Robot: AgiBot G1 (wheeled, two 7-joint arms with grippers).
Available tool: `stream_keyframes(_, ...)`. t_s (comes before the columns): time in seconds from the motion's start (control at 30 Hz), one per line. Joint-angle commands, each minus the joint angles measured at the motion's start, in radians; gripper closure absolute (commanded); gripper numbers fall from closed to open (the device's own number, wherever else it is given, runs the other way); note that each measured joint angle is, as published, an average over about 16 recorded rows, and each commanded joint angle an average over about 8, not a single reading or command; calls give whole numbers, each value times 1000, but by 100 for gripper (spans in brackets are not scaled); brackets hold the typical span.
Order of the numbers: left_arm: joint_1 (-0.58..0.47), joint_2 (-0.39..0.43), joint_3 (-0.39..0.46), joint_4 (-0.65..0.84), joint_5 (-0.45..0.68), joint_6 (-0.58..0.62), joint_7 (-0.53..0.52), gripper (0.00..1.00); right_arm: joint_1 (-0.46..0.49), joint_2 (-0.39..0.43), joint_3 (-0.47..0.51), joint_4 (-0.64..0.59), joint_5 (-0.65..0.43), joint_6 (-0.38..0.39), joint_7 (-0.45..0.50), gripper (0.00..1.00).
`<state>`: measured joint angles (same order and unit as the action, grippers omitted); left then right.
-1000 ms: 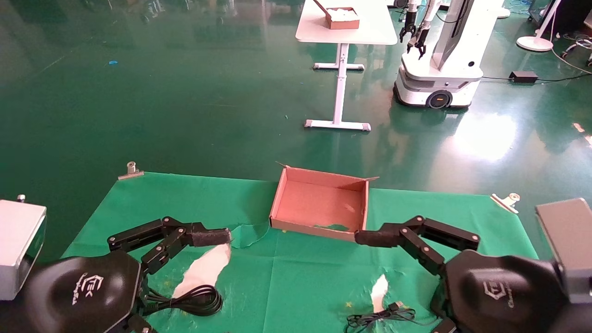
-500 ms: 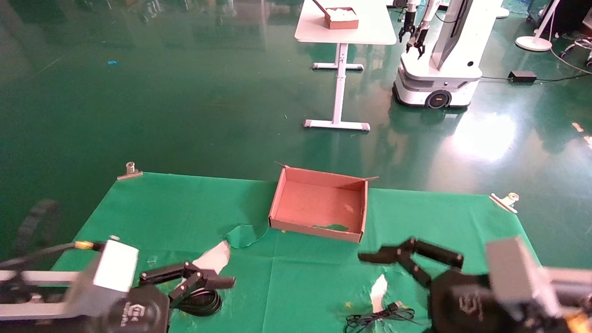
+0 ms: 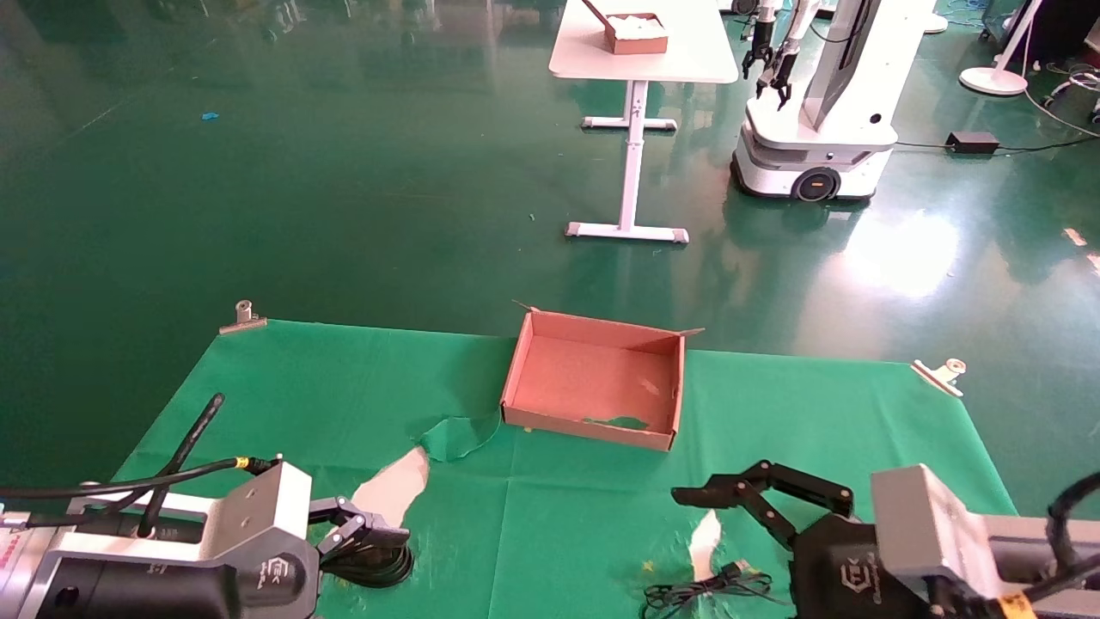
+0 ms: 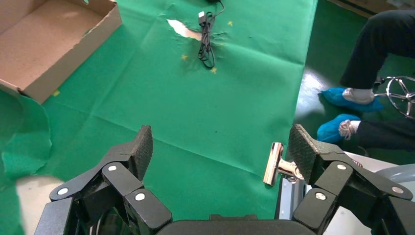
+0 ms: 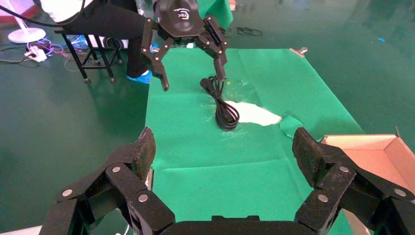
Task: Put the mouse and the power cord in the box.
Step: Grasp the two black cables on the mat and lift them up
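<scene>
meanwhile left gripper (image 5: 192, 73) gapes over power cord (image 5: 222, 105), box (image 3: 593, 378) empty

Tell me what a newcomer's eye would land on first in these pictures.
First, the empty reddish-brown box at the far middle of the green cloth, open side up. Next, the two black pincers at the near edge: the left pincer open above the coiled power cord, the right pincer open near the mouse wire. Beyond the table, another white robot stands on the glossy green floor.

Left tool (image 3: 365, 537) and right tool (image 3: 730, 507), fingers spread, low.
</scene>
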<state>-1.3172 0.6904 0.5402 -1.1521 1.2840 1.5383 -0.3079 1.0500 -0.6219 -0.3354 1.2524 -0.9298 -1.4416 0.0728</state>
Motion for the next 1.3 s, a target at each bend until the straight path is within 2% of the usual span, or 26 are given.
stream_keyframes(0.03,-5,5,4,12,0,6,5,0,0,-2,-1,-6,0,-1,-1,0)
stream_keyframes(0.3,-31,13,26,18,32,8,15,0,-5,-9,-4,-6,1,0,-1,0)
stream_keyframes(0.5,-109,61,87,60,170,6,43,0,-21,-5,-1,4,6,7,-1,0)
stream_keyframes(0.7,-197,155,186,195,385,-20,114,0,-37,9,8,10,16,12,-4,0)
stream_keyframes(0.87,-237,231,243,342,523,-96,165,0,-54,22,15,10,24,11,-11,0)
stream_keyframes(1.17,-280,345,297,544,658,-237,220,0,-63,27,16,4,20,13,-18,0)
stream_keyframes(1.3,-290,380,313,601,691,-276,237,0,-57,27,0,7,-21,19,-19,0)
